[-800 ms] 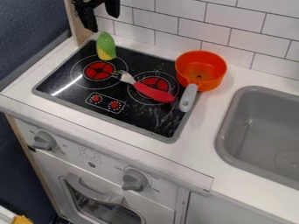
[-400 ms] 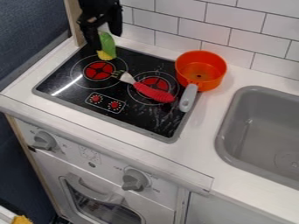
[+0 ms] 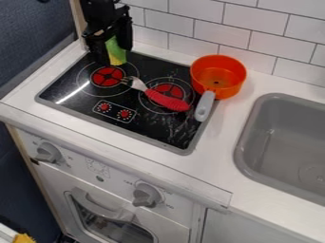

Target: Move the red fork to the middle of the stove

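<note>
The black gripper (image 3: 115,53) hangs over the stove's back left corner, its fingers spread on either side of a green and yellow corn-like toy (image 3: 117,57), partly covering its upper end. The red-handled fork (image 3: 166,100) lies on the black stove top (image 3: 82,105), to the right of and in front of the gripper. Its handle crosses the right burner, and its metal tines point left to the edge of the left burner.
An orange pot (image 3: 217,78) stands at the stove's back right, its grey handle pointing forward over the stove edge. Farther right is a grey sink (image 3: 254,137). A white tiled wall (image 3: 241,28) rises behind, and a wooden post stands by the arm.
The gripper has come down from above the stove's back left corner until its fingers flank the corn-like toy. Fork and pot have stayed in place.
</note>
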Controlling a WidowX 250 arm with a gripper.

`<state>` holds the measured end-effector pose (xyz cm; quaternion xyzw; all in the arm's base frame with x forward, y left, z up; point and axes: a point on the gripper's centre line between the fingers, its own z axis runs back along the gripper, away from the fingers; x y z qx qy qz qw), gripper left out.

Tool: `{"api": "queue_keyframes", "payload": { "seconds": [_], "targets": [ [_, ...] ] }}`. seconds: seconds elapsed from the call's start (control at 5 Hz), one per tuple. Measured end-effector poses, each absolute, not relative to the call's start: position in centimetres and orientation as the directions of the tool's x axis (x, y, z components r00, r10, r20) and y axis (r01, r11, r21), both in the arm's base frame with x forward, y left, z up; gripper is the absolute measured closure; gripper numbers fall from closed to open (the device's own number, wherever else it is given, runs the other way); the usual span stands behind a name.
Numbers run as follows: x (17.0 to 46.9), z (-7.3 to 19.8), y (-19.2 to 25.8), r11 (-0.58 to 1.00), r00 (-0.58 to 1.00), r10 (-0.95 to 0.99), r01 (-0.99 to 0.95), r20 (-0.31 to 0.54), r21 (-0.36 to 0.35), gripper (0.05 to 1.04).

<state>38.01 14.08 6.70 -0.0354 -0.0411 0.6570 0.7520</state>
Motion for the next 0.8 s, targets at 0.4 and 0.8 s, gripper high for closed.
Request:
{"api": "queue_keyframes", "payload": {
  "seconds": [0.4,0.8],
  "targets": [
    [35.8,6.4,9.7,0.138,0.142,0.99,-0.981,-0.019,-0.139,0.083],
    [35.4,4.9,5.5,0.191,0.195,0.981,-0.97,-0.01,-0.152,0.083]
  ]
}}
